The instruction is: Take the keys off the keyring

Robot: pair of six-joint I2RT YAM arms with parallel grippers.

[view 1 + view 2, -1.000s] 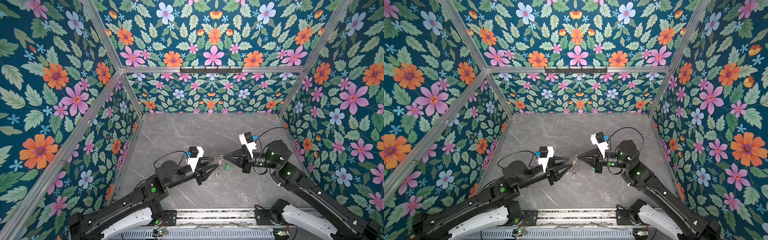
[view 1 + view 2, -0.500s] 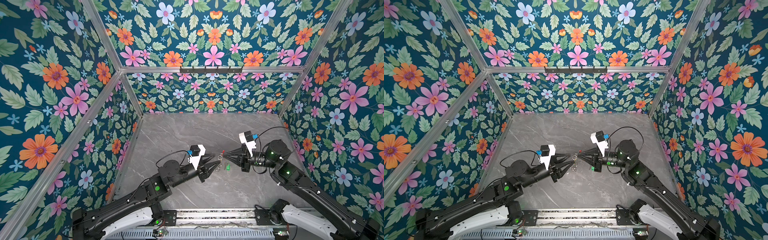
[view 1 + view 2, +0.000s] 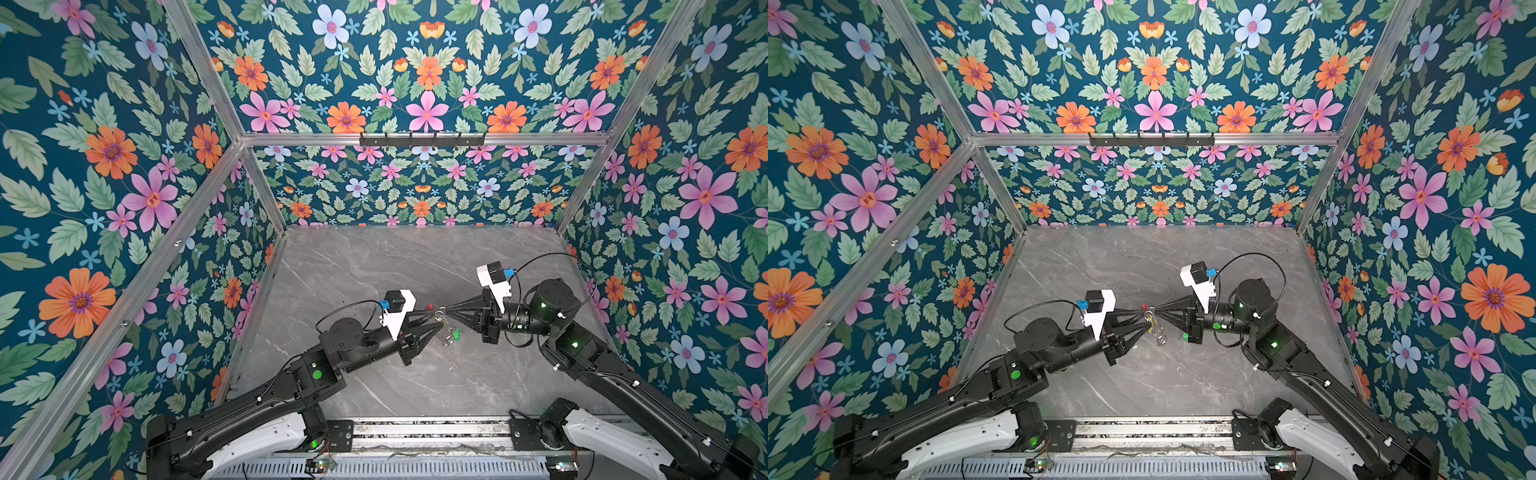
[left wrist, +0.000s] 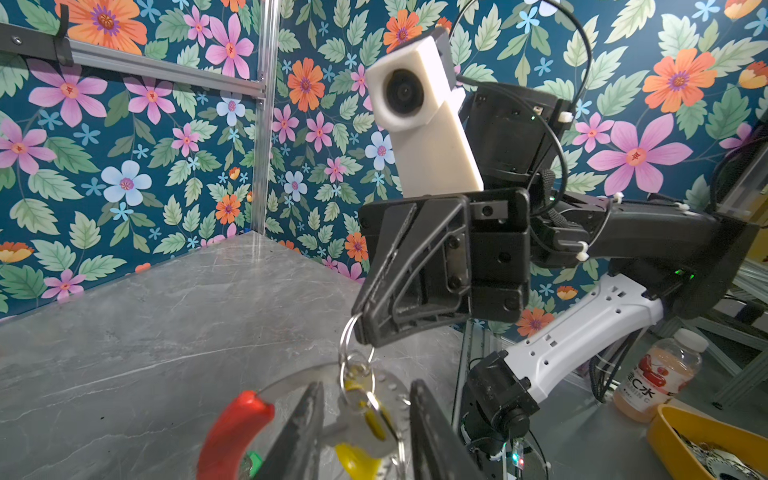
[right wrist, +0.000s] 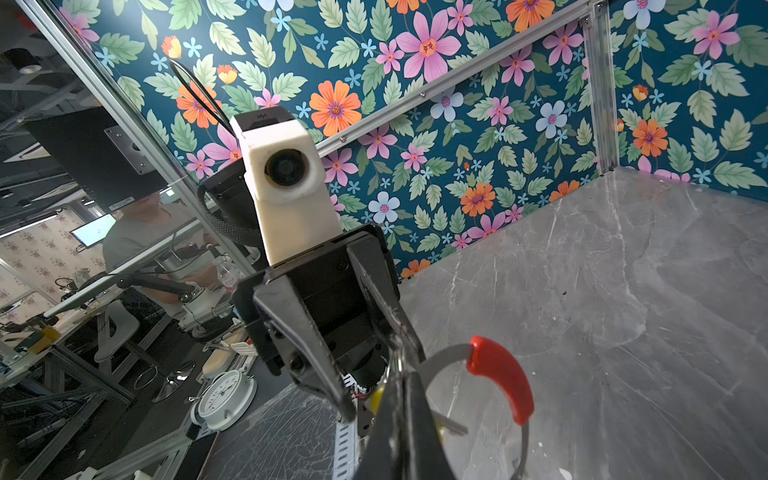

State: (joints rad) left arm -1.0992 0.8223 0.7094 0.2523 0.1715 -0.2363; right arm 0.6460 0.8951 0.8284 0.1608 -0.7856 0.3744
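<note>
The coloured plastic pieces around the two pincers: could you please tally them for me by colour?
Red arc: 1
Yellow tag: 1
Green tag: 1
Total: 3

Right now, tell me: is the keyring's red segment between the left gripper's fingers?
No, in the left wrist view the red segment lies outside the fingers; the yellow tag sits between them.
</note>
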